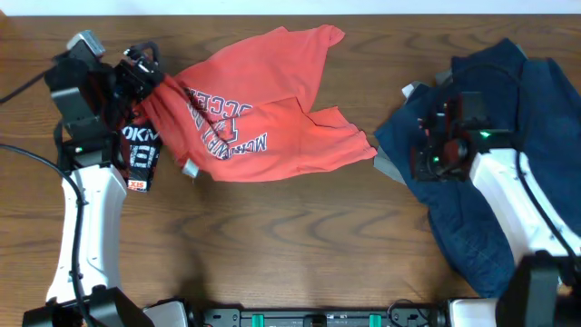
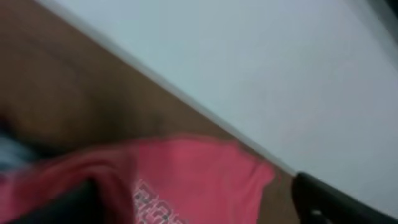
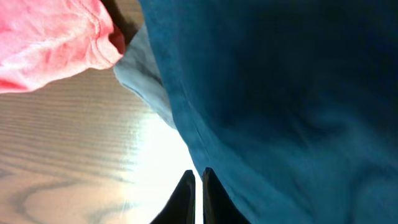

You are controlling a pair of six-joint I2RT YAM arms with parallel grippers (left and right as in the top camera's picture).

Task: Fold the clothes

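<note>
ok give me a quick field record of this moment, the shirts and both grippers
coral-red T-shirt: crumpled, unfolded, upper middle of the table, lettering showing
navy blue T-shirt: heaped at the right, partly under the right arm
black T-shirt with white lettering: folded flat at far left, below the left arm
left gripper: open, at the coral-red T-shirt's left edge
right gripper: shut, at the navy blue T-shirt's edge; whether it holds cloth is unclear
folding: black T-shirt already folded

Left arm [image 1: 86,218] and right arm [image 1: 508,195]: white shells, black joints, thin black cables [image 1: 27,151], tiny green light [image 1: 484,136]. Right pincer [image 3: 196,177] has skinny black fingers [image 3: 183,202].
</note>
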